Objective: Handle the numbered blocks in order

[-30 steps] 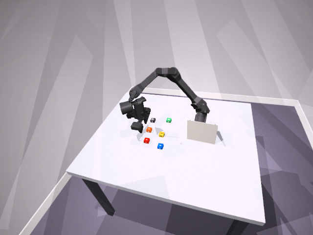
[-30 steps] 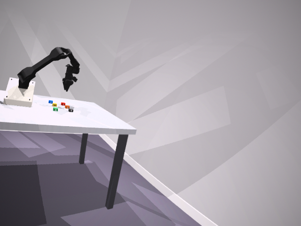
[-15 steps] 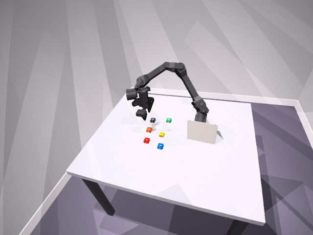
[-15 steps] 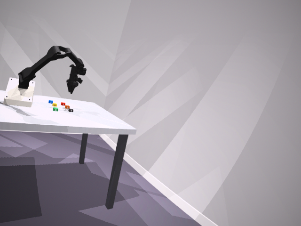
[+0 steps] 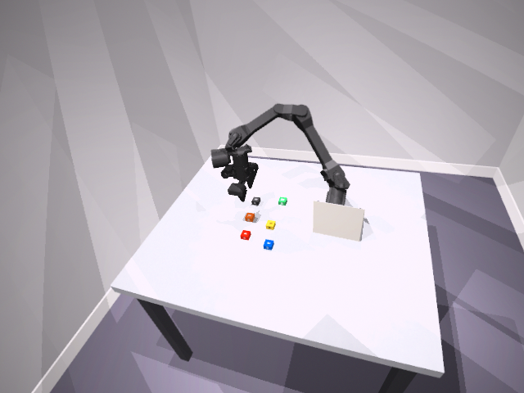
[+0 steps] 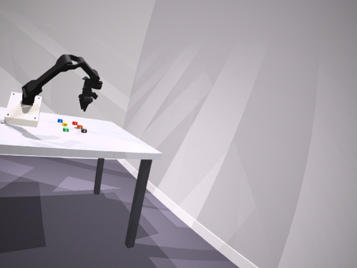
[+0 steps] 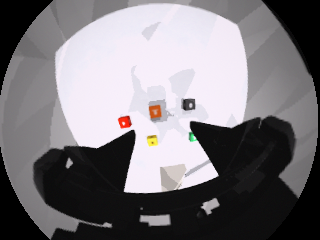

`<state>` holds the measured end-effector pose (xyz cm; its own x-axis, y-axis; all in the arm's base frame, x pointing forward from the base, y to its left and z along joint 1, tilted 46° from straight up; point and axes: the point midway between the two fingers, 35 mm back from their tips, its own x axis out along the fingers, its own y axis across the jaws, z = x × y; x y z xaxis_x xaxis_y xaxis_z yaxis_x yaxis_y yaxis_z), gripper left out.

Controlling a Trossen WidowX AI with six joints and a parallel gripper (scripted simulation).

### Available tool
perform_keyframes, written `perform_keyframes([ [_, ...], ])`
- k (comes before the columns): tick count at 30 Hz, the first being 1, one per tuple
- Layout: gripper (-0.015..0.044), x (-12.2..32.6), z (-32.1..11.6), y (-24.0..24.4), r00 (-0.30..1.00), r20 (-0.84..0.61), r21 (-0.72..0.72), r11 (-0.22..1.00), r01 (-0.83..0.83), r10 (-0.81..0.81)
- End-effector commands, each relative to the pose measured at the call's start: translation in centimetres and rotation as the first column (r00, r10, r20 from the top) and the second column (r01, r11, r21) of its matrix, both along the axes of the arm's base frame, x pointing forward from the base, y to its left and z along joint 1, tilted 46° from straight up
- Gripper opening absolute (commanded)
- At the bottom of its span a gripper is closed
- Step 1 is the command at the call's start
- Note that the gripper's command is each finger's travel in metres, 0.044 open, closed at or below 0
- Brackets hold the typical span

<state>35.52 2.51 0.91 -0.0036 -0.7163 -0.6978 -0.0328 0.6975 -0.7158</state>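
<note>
My gripper (image 5: 246, 193) (image 6: 83, 109) (image 7: 163, 128) is open and empty, pointing down high above the blocks. An orange block (image 5: 250, 217) (image 6: 79, 127) (image 7: 155, 111) lies just beyond the fingertips in the wrist view. A black block (image 5: 255, 201) (image 6: 83, 130) (image 7: 188, 104) and a red block (image 5: 245, 234) (image 6: 75, 123) (image 7: 124, 122) lie on either side of it. A yellow block (image 5: 270, 224) (image 6: 64, 124) (image 7: 152, 140) shows between the fingers, far below. A green block (image 5: 282, 201) (image 6: 65, 129) (image 7: 193, 136) is partly hidden by the right finger. A blue block (image 5: 268, 244) (image 6: 59, 120) is out of sight in the wrist view. The digits are too small to read.
The blocks stand apart on the white table (image 5: 338, 287) (image 6: 115, 141). The arm's pale base plate (image 5: 337, 221) (image 6: 21, 120) (image 7: 171, 175) stands on the table, to the right of the blocks in the top view.
</note>
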Motion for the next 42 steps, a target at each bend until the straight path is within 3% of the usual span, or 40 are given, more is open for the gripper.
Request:
perform_keyframes([
  [1, 0.0400, 0.0, 0.3, -0.3, 1.000, -0.003, -0.003, 1.000, -0.003, 0.003],
  [8, 0.0400, 0.5, 7.5, -7.3, 1.000, -0.003, -0.007, 1.000, -0.003, 0.003],
  [32, 0.0400, 0.5, 7.5, -7.3, 1.000, -0.003, -0.007, 1.000, -0.003, 0.003],
  [38, 0.0400, 0.5, 2.1, -12.9, 1.000, -0.003, -0.009, 1.000, -0.003, 0.003],
  [42, 0.0400, 0.5, 1.9, -13.1, 1.000, -0.003, -0.010, 1.000, -0.003, 0.003],
])
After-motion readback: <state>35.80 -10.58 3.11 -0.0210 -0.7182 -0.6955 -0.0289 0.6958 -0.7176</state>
